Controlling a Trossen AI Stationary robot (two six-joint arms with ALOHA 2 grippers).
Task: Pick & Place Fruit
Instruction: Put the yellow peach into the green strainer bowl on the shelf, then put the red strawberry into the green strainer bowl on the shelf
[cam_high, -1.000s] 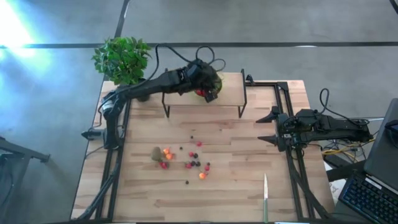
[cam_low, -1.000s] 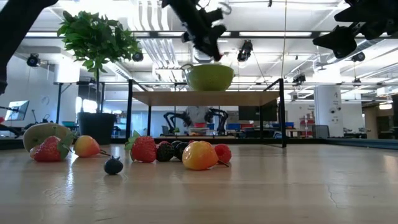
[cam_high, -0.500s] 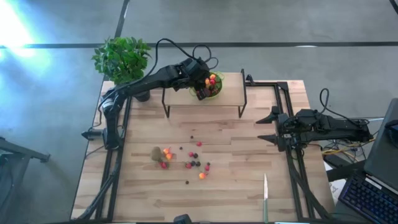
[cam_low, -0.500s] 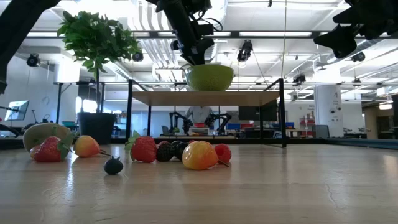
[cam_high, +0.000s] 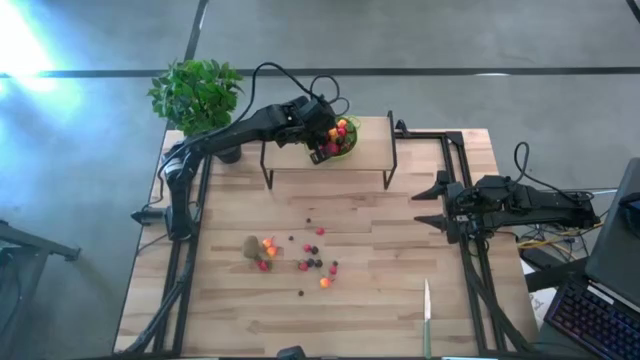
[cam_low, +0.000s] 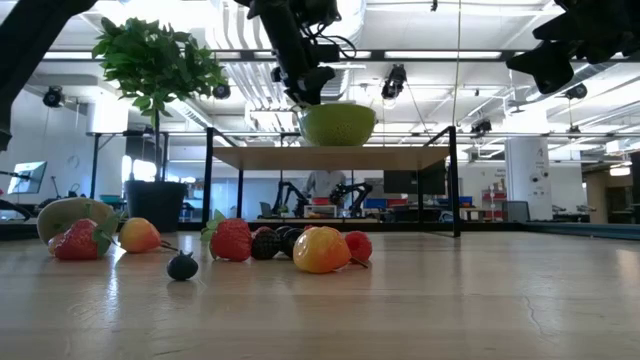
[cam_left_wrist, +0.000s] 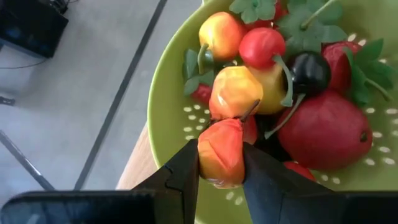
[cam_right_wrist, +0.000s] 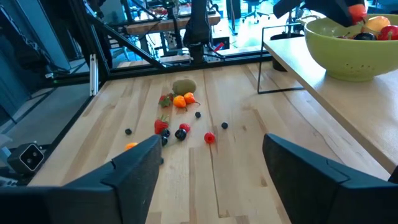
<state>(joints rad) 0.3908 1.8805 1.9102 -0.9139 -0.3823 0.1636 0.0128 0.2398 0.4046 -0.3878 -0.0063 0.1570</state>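
Note:
My left gripper (cam_high: 322, 150) hangs over the left rim of the lime-green bowl (cam_high: 346, 140), shut on a small orange-red pear-shaped fruit (cam_left_wrist: 221, 155). The bowl stands on a raised wooden shelf (cam_high: 365, 160) at the table's far side and holds several red, yellow and dark fruits (cam_left_wrist: 280, 81). More small fruits (cam_high: 312, 258) and a brown kiwi (cam_high: 251, 246) lie loose on the table's middle. My right gripper (cam_right_wrist: 211, 155) waits open at the table's right edge, with nothing between its fingers. My left gripper pinches the orange-red fruit's two sides (cam_left_wrist: 205, 163) between its two fingers (cam_left_wrist: 184, 171). The fingers slant down from the table's left. The fruit hangs above the bowl's inner wall (cam_left_wrist: 171, 118), stem end pointing away from the gripper. Whether it touches the fruits in the bowl, I cannot tell.
A potted green plant (cam_high: 197, 95) stands at the far left corner, beside the shelf. A slim knife (cam_high: 427, 315) lies near the front right edge. Black frame rails (cam_high: 470, 250) run along both sides of the table.
My left gripper has shifted a little toward the table's left, off the bowl's middle to its left rim, and has tipped further down, uncovering the fruits in the bowl. It stays shut on the orange-red fruit.

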